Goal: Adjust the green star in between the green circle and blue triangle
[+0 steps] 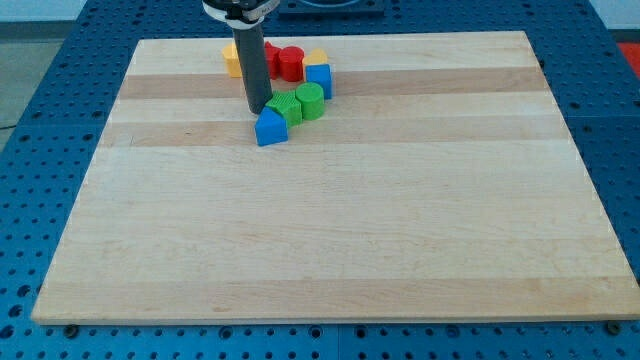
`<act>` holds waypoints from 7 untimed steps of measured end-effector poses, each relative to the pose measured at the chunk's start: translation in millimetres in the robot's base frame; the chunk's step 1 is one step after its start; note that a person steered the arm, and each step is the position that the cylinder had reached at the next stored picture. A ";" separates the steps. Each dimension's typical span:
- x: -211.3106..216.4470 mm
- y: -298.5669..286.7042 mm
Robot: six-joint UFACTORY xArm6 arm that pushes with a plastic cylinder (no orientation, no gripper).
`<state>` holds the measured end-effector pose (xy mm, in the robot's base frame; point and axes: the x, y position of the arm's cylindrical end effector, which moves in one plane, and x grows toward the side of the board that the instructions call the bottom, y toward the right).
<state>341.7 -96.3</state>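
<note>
Near the desk's top edge: green star (283,108) is wedged touching green circle (310,101) and blue triangle (270,127)
Handling: judged light, rigid, easily slid
Contact: star's left flank
End effector: jawless rod; my tip (257,109) is set beside the star's left

A: Where's my tip (257,109)?
B: Just left of the green star (283,108), above the blue triangle (270,127).
A: And the green circle (310,100)?
B: Touching the star's right side. The blue cube (319,79), red block (289,62) and yellow blocks (232,58) cluster behind; their shapes are hard to tell.
</note>
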 end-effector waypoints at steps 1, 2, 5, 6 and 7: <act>1.1 0.2; 11.5 0.2; 16.9 23.0; 34.2 22.8; 37.9 7.3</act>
